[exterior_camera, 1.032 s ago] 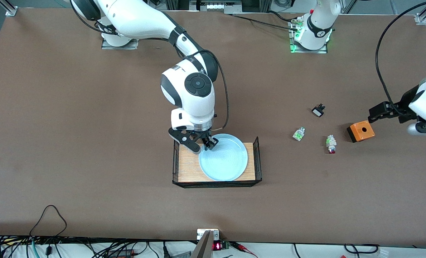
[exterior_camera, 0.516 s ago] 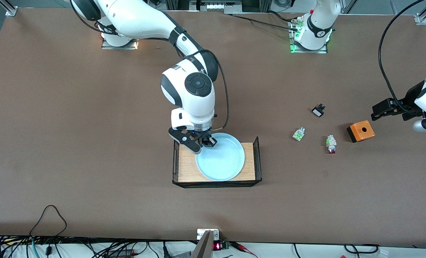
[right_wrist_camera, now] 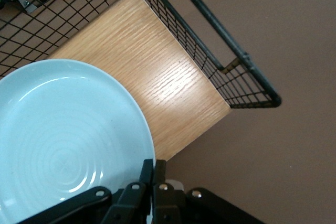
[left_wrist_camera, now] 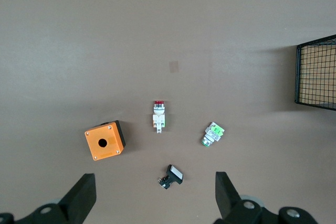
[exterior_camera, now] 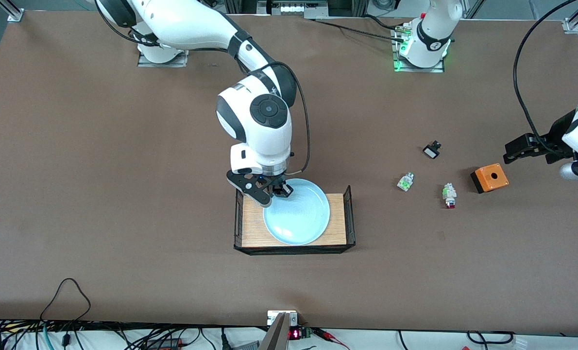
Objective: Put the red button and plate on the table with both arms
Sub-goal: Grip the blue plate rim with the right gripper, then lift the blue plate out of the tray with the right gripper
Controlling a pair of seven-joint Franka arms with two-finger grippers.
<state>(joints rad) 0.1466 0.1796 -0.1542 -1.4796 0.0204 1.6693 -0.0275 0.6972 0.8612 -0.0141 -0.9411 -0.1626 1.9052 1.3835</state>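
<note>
Around your red button point(exterior_camera: 449, 196) the crowding is close: green-capped part point(exterior_camera: 405, 182) toward the tray, black-and-white part point(exterior_camera: 432, 149) farther from the front camera, orange box point(exterior_camera: 489, 178) toward the left arm's end. The tray's wire ends point(exterior_camera: 350, 216) flank the plate point(exterior_camera: 296, 212); bare table point(exterior_camera: 124, 194) lies all around

- I see the light blue plate point(exterior_camera: 296, 212) over the wood-board tray point(exterior_camera: 250, 228), its rim pinched; 
- the red button point(exterior_camera: 449, 196) lies on the table point(exterior_camera: 124, 194), red cap away from me
</note>
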